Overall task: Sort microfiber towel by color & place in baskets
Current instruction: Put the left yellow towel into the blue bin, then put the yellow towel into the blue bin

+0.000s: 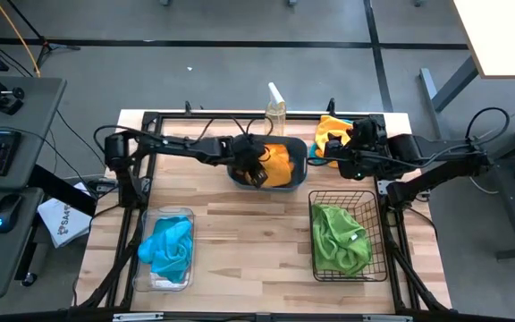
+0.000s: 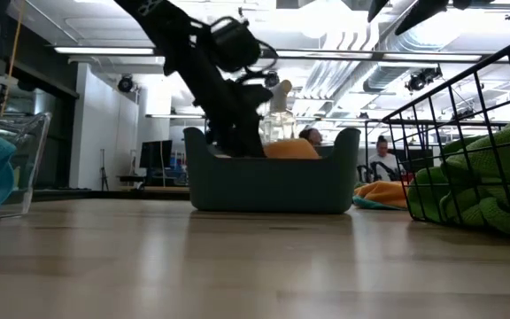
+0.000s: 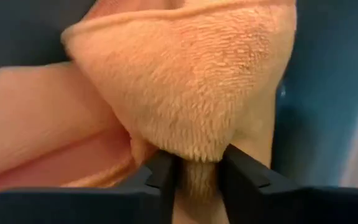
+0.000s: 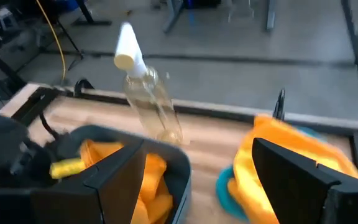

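1. Nearest the lens in the left wrist view, the left gripper was pinching a fold of an orange-yellow towel, its jaws closed on the cloth inside the teal tub.
2. The tub stood at the back centre of the counter. The clear bin, in front of the tub toward the left arm's side, held a blue towel. The wire basket, in front of the tub toward the right arm's side, held a green towel.
3. Just beside the tub on the right arm's side lay an unsorted pile: an orange-yellow cloth over a blue one. The right gripper hovered over it with fingers spread, holding nothing.
4. A spray bottle stood just behind the tub.
5. Risks, as judged:
   - If the left gripper lifts without releasing, the cloth may be dragged back out of the tub.
   - The right gripper may take both stacked cloths together, carrying blue into the wrong container.
   - Both arms were near the tub; a collision, or a knock to the bottle, was possible.
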